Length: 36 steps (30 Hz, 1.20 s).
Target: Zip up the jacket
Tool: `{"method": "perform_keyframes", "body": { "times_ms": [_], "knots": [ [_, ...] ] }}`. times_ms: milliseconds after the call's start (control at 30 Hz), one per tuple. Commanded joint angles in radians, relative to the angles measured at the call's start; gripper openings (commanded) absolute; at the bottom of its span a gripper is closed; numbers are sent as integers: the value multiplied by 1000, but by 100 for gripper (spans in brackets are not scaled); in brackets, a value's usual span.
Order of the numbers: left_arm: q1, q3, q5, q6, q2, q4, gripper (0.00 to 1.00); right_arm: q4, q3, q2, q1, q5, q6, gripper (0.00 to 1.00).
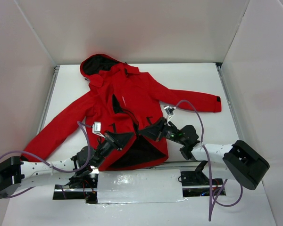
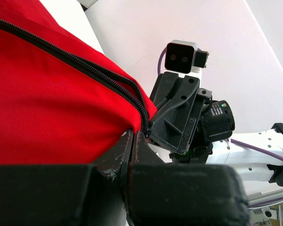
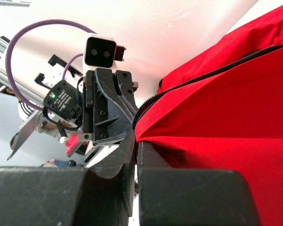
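Top external view: the jacket (image 1: 132, 101) is seen spread flat on the table (image 1: 193, 80), hood toward the far wall and sleeves thrown out to either side. The front is parted at the hem, so the dark lining (image 1: 142, 148) is exposed. The left gripper (image 1: 124, 138) is closed on one front edge near the hem. The right gripper (image 1: 149, 132) is closed on the opposite edge, and the two are just beside each other. In the wrist views each pair of jaws is pressed together, with a thin fold of red cloth pinched at the tips, right by the zipper (image 2: 85, 66) teeth.

The shell is judged light, limp and slick. It can be expected to slump and slide rather than hold shape, so it is best taken at the stiffer zipper tape and kept taut. Bare table is left at the far right and near left. The side walls (image 1: 19, 70) stand close to the sleeves, so little room is offered for wide pulls.
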Motion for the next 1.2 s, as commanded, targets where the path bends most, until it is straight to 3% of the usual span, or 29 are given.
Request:
{"method": "perform_keyframes", "body": {
  "times_ms": [0, 633, 700, 967, 1167],
  "knots": [
    [-2, 2, 14, 15, -15, 105, 0, 119, 44, 15, -2, -28, 16, 0],
    [0, 45, 14, 129, 17, -6, 0, -124, 79, -88, -1, 112, 57, 0],
    [0, 55, 28, 175, 17, -15, 0, -210, 85, -112, -1, 132, 48, 0],
    [0, 69, 164, 273, 8, 3, 0, -273, 119, -103, -2, 107, 5, 0],
    [0, 94, 186, 305, 15, -61, 0, -345, 147, -123, -6, 106, 24, 0]
  ]
}}
